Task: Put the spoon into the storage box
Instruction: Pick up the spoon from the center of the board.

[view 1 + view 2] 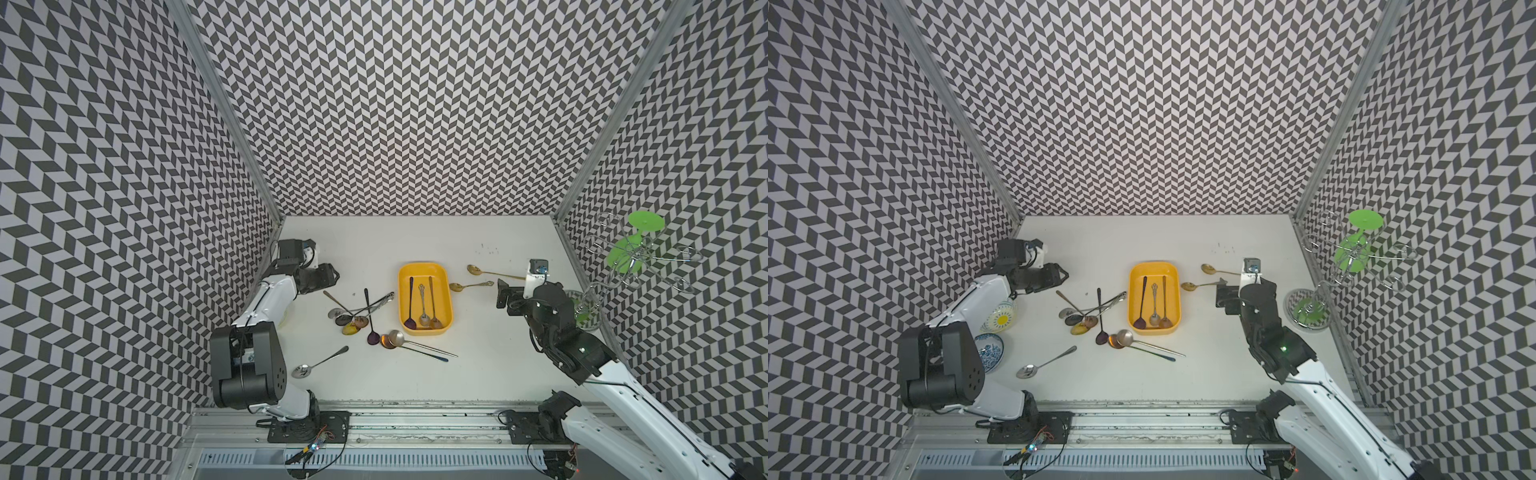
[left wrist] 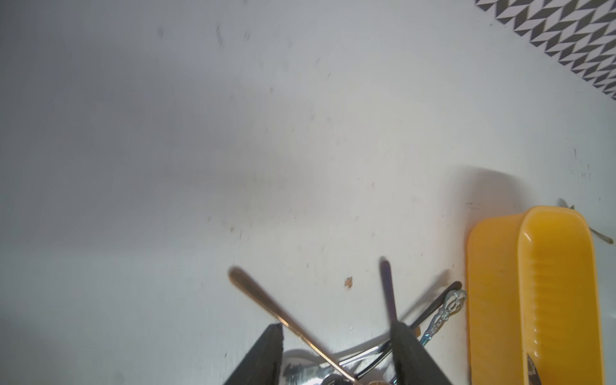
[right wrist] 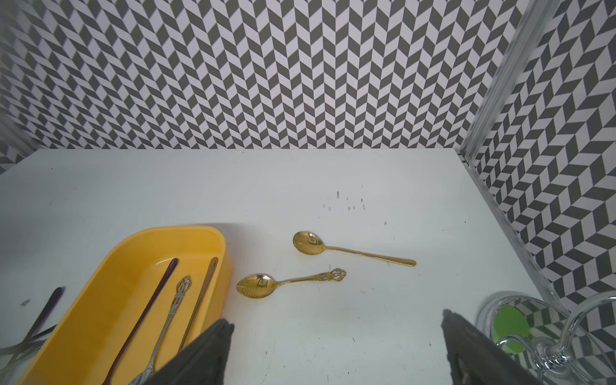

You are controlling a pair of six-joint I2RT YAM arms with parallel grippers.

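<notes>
- Three spoons, one dark (image 1: 409,303), one ornate silver (image 1: 423,305) and one bronze (image 1: 433,301), lay side by side in the yellow storage box (image 1: 424,266). Their handles ran along its length, seemingly the only way they would fit.
- The left jaws hung low over the far end of a tangled heap of spoons (image 1: 353,313) on the left of the box. They were partly spread and gripped nothing.
- A rose-gold spoon's handle (image 2: 263,300) ran slantwise across the gap between those jaws, flat on the worktop (image 1: 415,374). As far as the left wrist view showed, it touched neither side, while a purple handle (image 2: 386,290) passed behind one of them.
- The right jaws stood spread to the full and empty, pointing across bare worktop at two gold spoons.
- The ornate gold spoon (image 3: 290,283) lay nearer, its bowl just beside the box wall, and the plain gold spoon (image 3: 353,250) lay beyond it. Both were ahead of the jaws, not between them.
- That wide stance looked suited to straddling a thin handle lying flat.
- A lone silver spoon (image 1: 320,363) and two long-handled spoons (image 1: 399,340) also lay outside the box, so the job looked well short of done.
</notes>
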